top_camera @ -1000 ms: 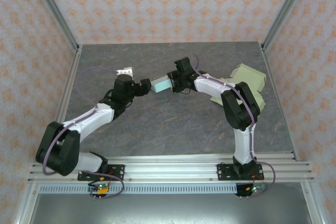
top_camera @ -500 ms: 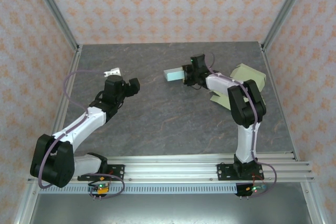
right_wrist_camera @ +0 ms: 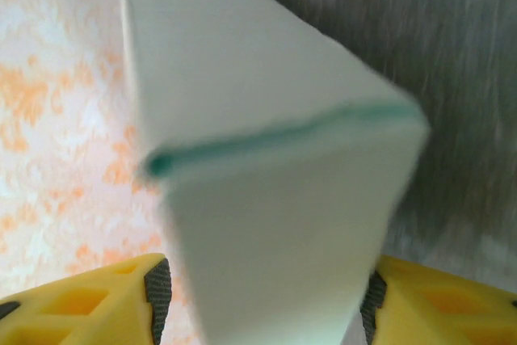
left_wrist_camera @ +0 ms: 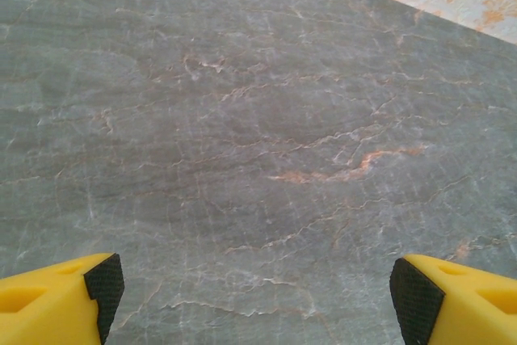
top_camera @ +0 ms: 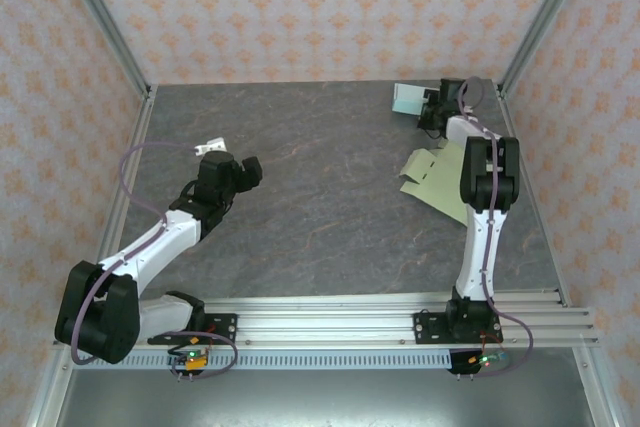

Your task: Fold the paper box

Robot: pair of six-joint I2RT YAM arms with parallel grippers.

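A folded pale mint paper box [top_camera: 407,99] is at the back right corner of the table, just off the tip of my right gripper [top_camera: 430,107]. In the right wrist view the box [right_wrist_camera: 266,159] stands blurred between the yellow fingers. The right pad [right_wrist_camera: 370,300] lies against it, while a thin gap shows beside the left pad [right_wrist_camera: 158,292], so the jaws are slightly open. My left gripper [top_camera: 250,169] hovers open over bare table at the left, nothing between its fingers [left_wrist_camera: 101,284].
Flat pale yellow-green box blanks [top_camera: 435,179] lie on the table at the right, beside the right arm. The grey stone table [top_camera: 320,207] is walled by patterned panels and metal posts at the back and sides.
The right arm swung the box from the table's middle to the back right corner and its jaws widened. The left arm drew back to the left.
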